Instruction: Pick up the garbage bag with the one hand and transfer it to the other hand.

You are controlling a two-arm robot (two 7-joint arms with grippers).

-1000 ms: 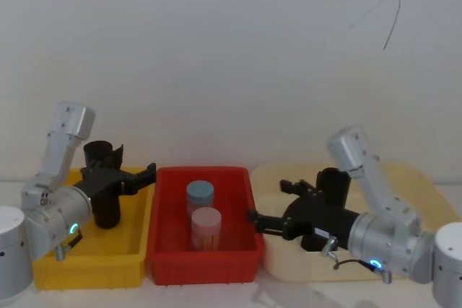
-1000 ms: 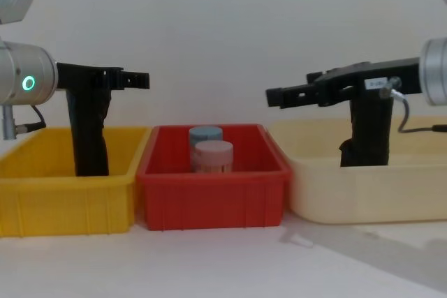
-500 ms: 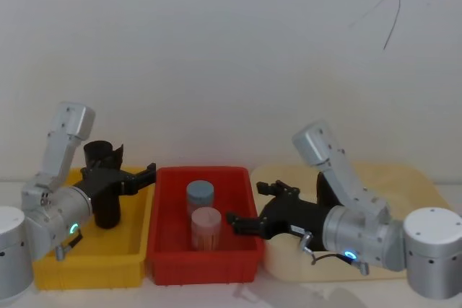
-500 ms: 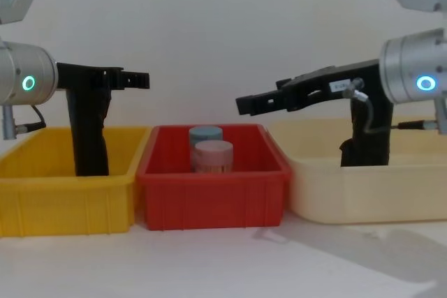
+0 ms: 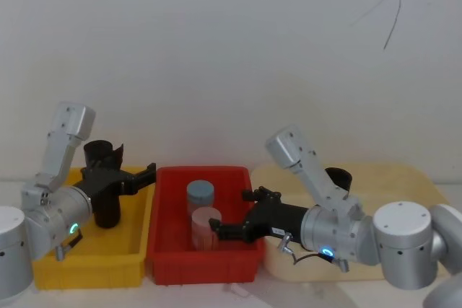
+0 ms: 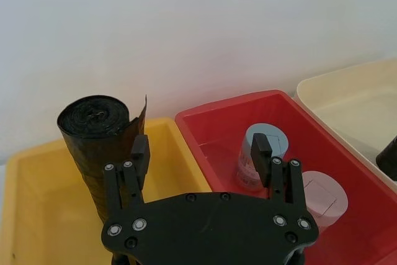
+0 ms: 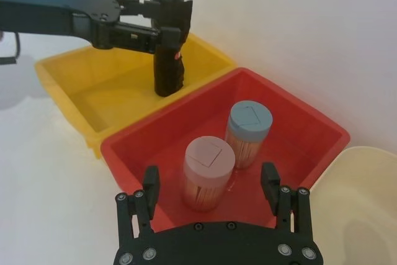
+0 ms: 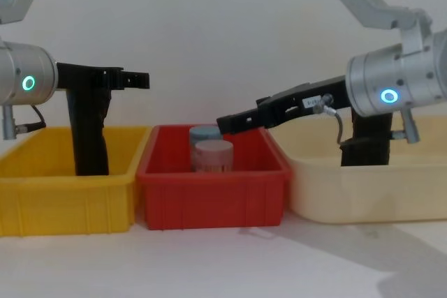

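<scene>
Left gripper: I read it wide — beside slim roll.
Right gripper: wide, over red bin.
Garbage bag: upright, cream tub.

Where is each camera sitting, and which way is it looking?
Head: on the robot's head, looking forward and down; left gripper by the yellow bin, right gripper over the red bin.
Chest: lower, looking across at the bins' sides; both grippers show.
Left wrist: on the left arm, looking past its gripper at both bins.
Right wrist: on the right arm, looking past its gripper into the red bin; left gripper farther off.
Shared: all see the two jars.
</scene>
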